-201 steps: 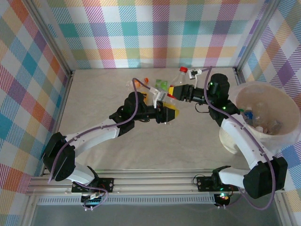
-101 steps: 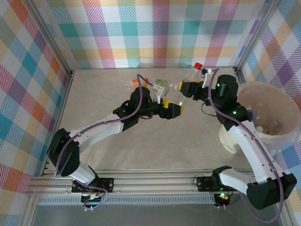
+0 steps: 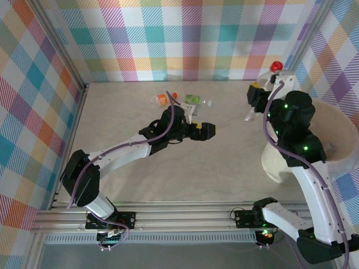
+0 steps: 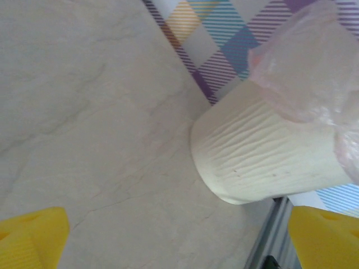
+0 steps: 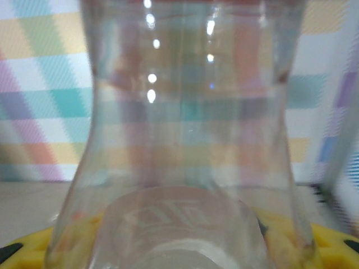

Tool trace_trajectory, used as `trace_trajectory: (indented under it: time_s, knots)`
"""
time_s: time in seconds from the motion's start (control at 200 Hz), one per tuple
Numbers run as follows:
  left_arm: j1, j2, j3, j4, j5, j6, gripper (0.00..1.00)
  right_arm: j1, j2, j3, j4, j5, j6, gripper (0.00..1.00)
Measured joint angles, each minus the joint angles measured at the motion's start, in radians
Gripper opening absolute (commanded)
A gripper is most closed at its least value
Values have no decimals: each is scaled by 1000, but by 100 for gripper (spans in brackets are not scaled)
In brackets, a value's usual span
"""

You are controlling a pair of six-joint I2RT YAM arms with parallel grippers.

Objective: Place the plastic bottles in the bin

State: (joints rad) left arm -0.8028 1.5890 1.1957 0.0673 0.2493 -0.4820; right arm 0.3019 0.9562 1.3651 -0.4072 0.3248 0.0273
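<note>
Table [image 3: 140, 179]; left gripper [image 3: 208, 130] agape; right gripper [image 3: 259, 93] clasps bottle [image 5: 185, 112].

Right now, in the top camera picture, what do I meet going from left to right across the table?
orange-labelled bottle → green-labelled bottle → red-capped clear bottle, held up off the table → bin

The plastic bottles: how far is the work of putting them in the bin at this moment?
Done: hard to judge, because the right arm hides most of the inside of the bin. In hand: the right gripper holds a clear red-capped bottle near the bin, and the left gripper is open and empty. Left: an orange-label bottle and a green-label bottle lie on the table.
</note>
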Motion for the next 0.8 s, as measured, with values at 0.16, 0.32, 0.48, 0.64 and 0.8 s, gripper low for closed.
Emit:
trace_trajectory:
  time_s: [0.16,0.32,0.48,0.64,0.8]
  knots:
    - [0,0,0,-41,-80,-9,100,-8,0,37,-5,236,-166,40]
    - [0,17,14,-69,-117,-27,100,-40,9,49,-15,389,-290,39]
    - [0,33,19,-71,-121,-54,100,-140,50,117,-80,455,-324,40]
    - [0,43,19,-77,-121,-77,100,-202,93,154,-187,487,-312,44]
    - [0,47,19,-95,-122,-84,100,-257,153,178,-333,475,-266,47]
